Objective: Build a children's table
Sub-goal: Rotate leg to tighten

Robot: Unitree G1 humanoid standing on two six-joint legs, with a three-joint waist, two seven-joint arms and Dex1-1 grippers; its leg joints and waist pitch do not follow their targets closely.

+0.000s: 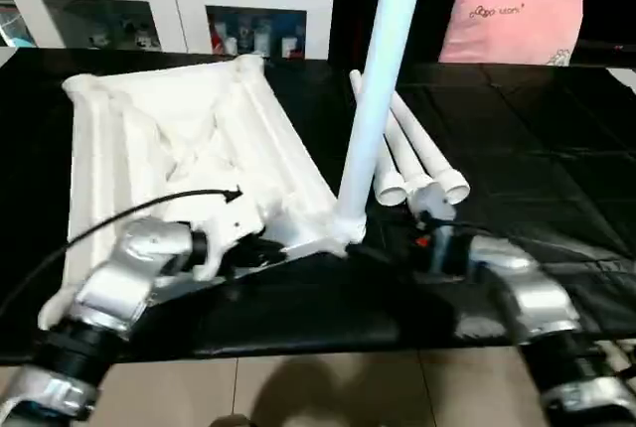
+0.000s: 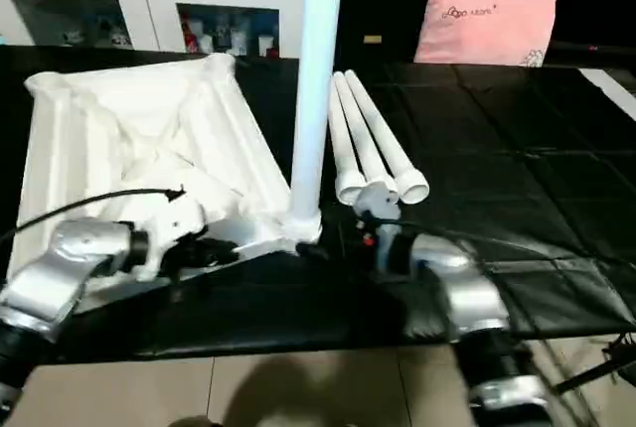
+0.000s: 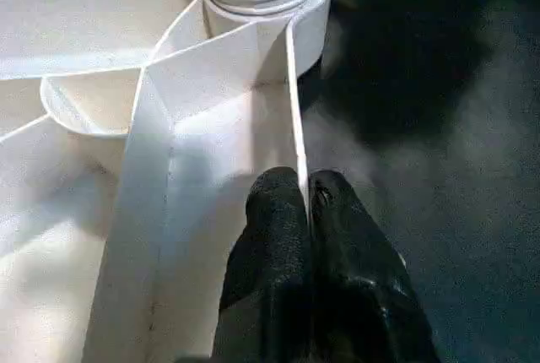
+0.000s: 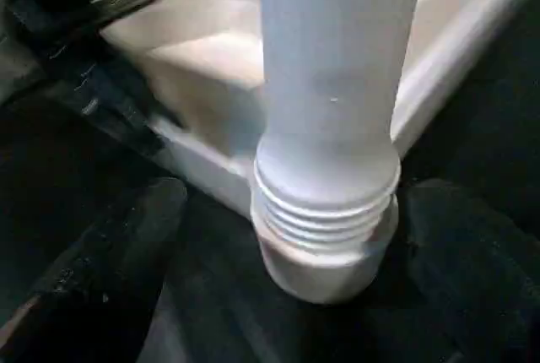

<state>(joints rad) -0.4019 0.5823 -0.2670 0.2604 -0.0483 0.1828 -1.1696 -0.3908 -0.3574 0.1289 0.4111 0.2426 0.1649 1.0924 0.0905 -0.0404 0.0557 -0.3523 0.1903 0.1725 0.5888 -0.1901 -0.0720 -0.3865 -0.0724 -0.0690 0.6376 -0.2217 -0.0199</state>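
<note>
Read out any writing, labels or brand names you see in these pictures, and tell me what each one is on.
Pink pillow: one short line of small dark script near its top edge, too blurred to read.
Items behind the cabinet's glass doors: coloured packaging, any print too small to read.
Tabletop, standing leg and three lying legs: no text visible.

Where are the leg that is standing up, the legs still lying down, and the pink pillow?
Standing leg (image 1: 376,99): left eye view, middle of its shaft.
Lying legs (image 2: 370,144): right eye view, on the middle tube of the three.
Pink pillow (image 1: 512,25): left eye view, centre of its face.
</note>
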